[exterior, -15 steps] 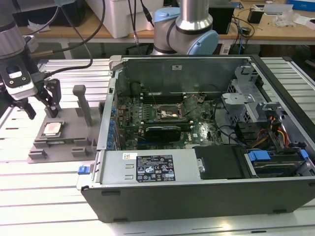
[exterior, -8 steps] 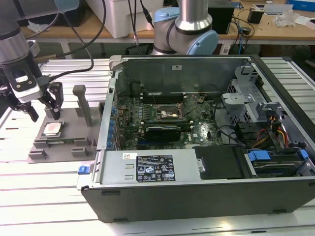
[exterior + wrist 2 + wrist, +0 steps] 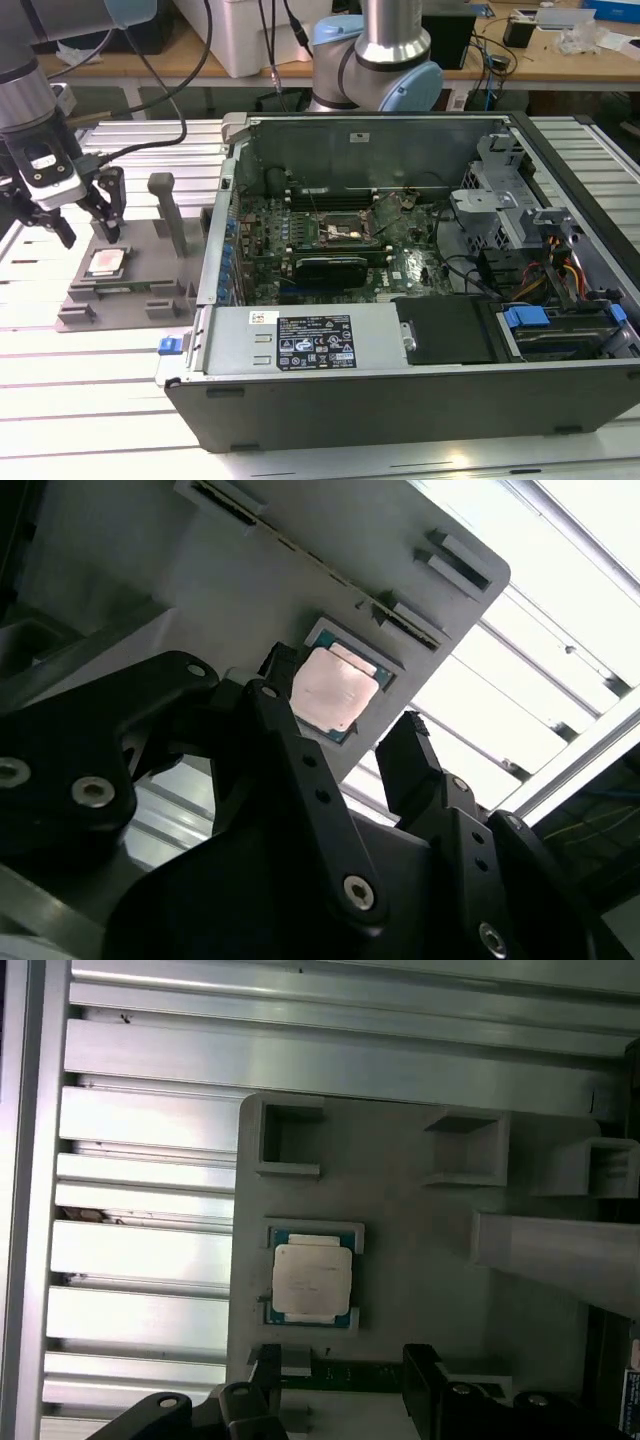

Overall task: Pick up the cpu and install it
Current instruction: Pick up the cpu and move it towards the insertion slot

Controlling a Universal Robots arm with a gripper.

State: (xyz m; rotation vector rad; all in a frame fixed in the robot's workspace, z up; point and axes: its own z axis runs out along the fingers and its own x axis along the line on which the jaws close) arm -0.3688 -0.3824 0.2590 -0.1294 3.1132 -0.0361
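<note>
Exterior view wide, wrist views share cpu [image 3: 312, 1280]

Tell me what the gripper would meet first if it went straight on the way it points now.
Most likely the cpu, lying on the grey fixture plate. The open gripper hangs above it, so its fingers may reach the plate beside it; depth is unclear.

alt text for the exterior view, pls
The open gripper hangs over the cpu, which lies flat on a grey fixture at the exterior view's left. At that view's right, an open computer case lies on its side, its motherboard exposed.
</note>
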